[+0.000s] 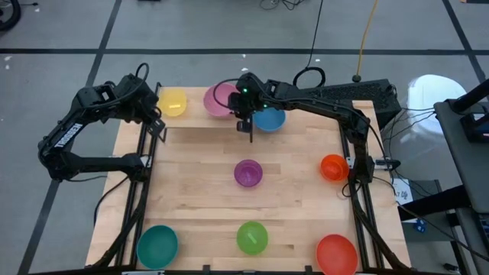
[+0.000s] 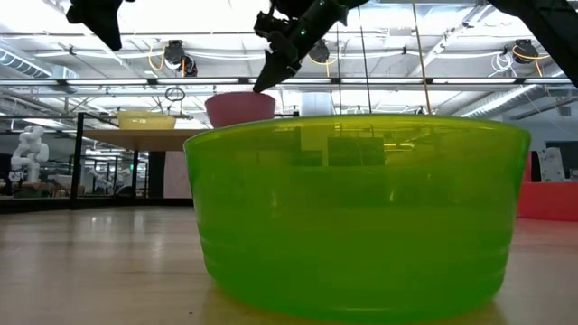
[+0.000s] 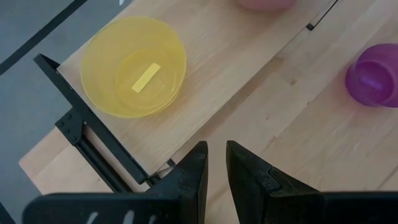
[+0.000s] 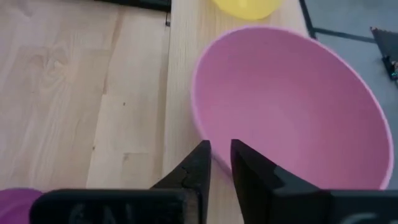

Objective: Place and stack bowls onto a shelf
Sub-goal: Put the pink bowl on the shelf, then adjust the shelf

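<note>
The shelf (image 1: 199,122) stands along the table's far edge. On it sit the yellow bowl and the pink bowl, each upright on its base; the blue bowl stands on the tabletop just right of the shelf. My right gripper (image 1: 247,122) hovers over the shelf between pink and blue, its near-shut fingers (image 4: 219,149) at the pink bowl's rim (image 4: 202,134). My left gripper (image 3: 216,148), also shut to a narrow gap, waits over the shelf's left front corner near the yellow bowl (image 3: 134,65). The purple bowl (image 1: 247,173) rests mid-table. My right gripper points down at the pink bowl's rim (image 2: 256,92) on the side toward the blue bowl. I cannot tell whether its fingertips touch the rim. The bowl sits flat on the shelf.
Four more bowls stand on the tabletop: orange (image 1: 333,166) by the right edge, and teal (image 1: 157,246), green (image 1: 252,237) and red (image 1: 337,254) along the near edge. The green bowl (image 2: 357,212) fills the low view. Bare wood lies around the purple bowl.
</note>
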You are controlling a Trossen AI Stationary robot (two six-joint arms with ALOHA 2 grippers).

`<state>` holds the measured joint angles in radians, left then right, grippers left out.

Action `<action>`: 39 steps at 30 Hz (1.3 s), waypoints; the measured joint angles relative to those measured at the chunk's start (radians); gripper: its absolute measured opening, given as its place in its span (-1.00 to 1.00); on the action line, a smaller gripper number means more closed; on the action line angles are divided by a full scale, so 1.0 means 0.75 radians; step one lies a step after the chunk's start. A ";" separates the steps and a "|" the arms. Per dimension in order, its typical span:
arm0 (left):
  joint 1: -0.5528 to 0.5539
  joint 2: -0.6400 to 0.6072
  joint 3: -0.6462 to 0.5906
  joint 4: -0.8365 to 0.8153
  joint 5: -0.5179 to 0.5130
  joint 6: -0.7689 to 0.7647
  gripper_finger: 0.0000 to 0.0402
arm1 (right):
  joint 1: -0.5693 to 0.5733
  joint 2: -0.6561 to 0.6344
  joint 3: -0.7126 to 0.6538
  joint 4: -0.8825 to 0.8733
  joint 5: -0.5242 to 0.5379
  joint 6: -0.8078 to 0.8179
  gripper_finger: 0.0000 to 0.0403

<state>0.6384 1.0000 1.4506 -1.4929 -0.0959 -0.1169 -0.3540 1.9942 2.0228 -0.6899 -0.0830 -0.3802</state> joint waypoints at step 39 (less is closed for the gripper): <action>0.000 -0.157 0.000 -0.028 -0.001 -0.103 -0.68 | -0.077 -0.404 -0.669 0.162 0.246 0.116 -1.00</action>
<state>0.6384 0.8822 1.4506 -1.5137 -0.0963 -0.1945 -0.4120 1.6909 1.5209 -0.5683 0.1017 -0.2934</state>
